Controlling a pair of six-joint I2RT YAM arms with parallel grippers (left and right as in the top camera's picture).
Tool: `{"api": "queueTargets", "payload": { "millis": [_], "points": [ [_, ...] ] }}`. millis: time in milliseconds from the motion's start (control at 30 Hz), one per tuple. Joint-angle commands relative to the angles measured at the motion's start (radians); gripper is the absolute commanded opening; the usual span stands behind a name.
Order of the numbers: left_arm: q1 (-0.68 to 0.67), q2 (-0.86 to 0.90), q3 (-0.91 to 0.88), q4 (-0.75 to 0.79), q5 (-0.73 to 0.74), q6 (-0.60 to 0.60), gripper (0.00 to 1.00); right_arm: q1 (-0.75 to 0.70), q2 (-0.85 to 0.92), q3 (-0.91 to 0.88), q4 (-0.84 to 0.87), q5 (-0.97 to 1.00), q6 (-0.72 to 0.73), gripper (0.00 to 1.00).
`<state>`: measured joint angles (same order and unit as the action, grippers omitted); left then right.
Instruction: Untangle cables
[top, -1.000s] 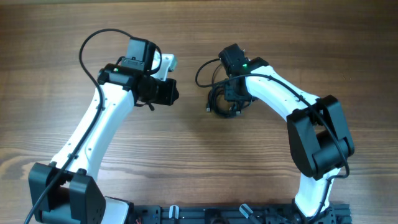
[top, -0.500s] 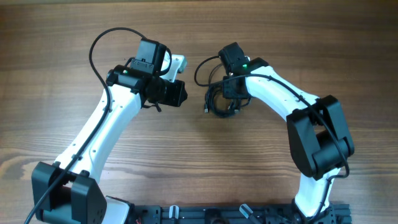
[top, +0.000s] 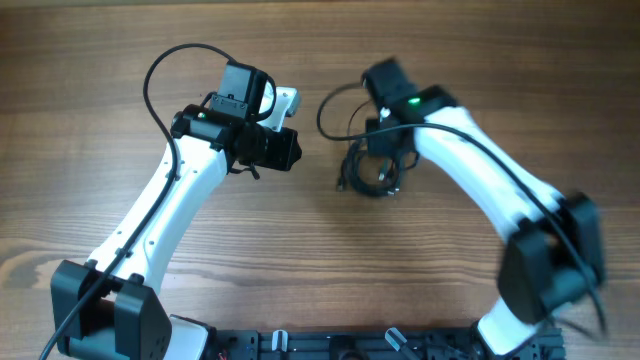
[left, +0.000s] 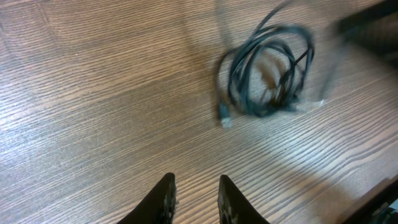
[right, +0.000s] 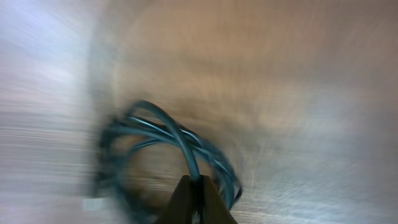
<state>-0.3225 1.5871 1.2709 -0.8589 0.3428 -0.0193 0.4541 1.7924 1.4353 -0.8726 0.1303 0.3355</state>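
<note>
- Overhead: two white-and-black robot arms reach across a wooden desk (top: 100, 60). The cables (top: 362, 180), a small dark coil, hang right of the desk's middle, directly under the right gripper (top: 385, 148). The right arm (top: 480, 168) is blurred toward its base. The left gripper (top: 296, 150) hangs to the left of the coil, near it but apart. From this height I cannot tell how wide either gripper stands.
- Left wrist: the left gripper's fingers (left: 163, 200) stand a narrow gap apart at the bottom edge, with nothing between them and bare wood beneath. The coil hangs well ahead at upper right, several loops overlapping. A small pale plug (left: 225, 119) sticks out at its lower left, lifted off the desk.
- Right wrist: the picture is heavily blurred. The right gripper's fingers (right: 185, 202) are pressed together, pinching one dark-green strand of the cables at their tips. The other loops fan out behind and to the left, over the wood.
</note>
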Motion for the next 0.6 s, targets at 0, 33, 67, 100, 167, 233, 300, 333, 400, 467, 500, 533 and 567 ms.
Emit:
{"api": "queueTargets", "payload": {
  "millis": [0,33,67,100,167,233,300,333,400,467,500,533,567],
  "points": [
    [-0.001,-0.022,0.006,0.003,0.016,0.016,0.24,-0.003,-0.216,0.091,0.016,-0.05,-0.111,0.05],
    [-0.001,-0.022,0.006,0.002,0.016,0.016,0.24,-0.003,-0.263,0.091,0.027,-0.08,-0.145,0.05],
    [-0.001,-0.022,0.006,0.002,0.016,0.016,0.24,-0.003,-0.294,0.091,0.031,-0.1,-0.158,0.05],
    [-0.001,-0.022,0.006,0.001,0.016,0.015,0.24,-0.003,-0.332,0.091,0.033,-0.111,-0.159,0.05],
    [-0.001,-0.022,0.006,-0.005,0.016,0.016,0.24,-0.003,-0.387,0.091,0.033,-0.114,-0.156,0.05],
    [-0.001,-0.022,0.006,-0.013,0.016,0.016,0.24,-0.003,-0.42,0.091,0.034,-0.118,-0.153,0.05],
    [-0.001,-0.022,0.006,-0.02,0.016,0.016,0.23,-0.003,-0.431,0.091,0.032,-0.117,-0.151,0.05],
    [-0.001,-0.022,0.006,-0.022,0.016,0.016,0.23,-0.003,-0.429,0.09,0.028,-0.118,-0.148,0.05],
    [-0.001,-0.022,0.006,-0.028,0.016,0.016,0.23,-0.003,-0.411,0.089,-0.001,-0.117,-0.145,0.05],
    [-0.001,-0.022,0.006,-0.036,0.016,0.016,0.23,-0.003,-0.394,0.089,-0.034,-0.098,-0.122,0.05],
    [-0.001,-0.022,0.006,-0.04,0.016,0.016,0.23,-0.003,-0.385,0.089,-0.062,-0.048,-0.08,0.05],
    [-0.001,-0.022,0.006,-0.042,0.016,0.016,0.23,-0.003,-0.374,0.088,-0.087,0.003,-0.037,0.05],
    [-0.001,-0.022,0.006,-0.043,0.016,0.016,0.24,-0.003,-0.36,0.088,-0.123,0.068,0.022,0.14]
  ]
}}
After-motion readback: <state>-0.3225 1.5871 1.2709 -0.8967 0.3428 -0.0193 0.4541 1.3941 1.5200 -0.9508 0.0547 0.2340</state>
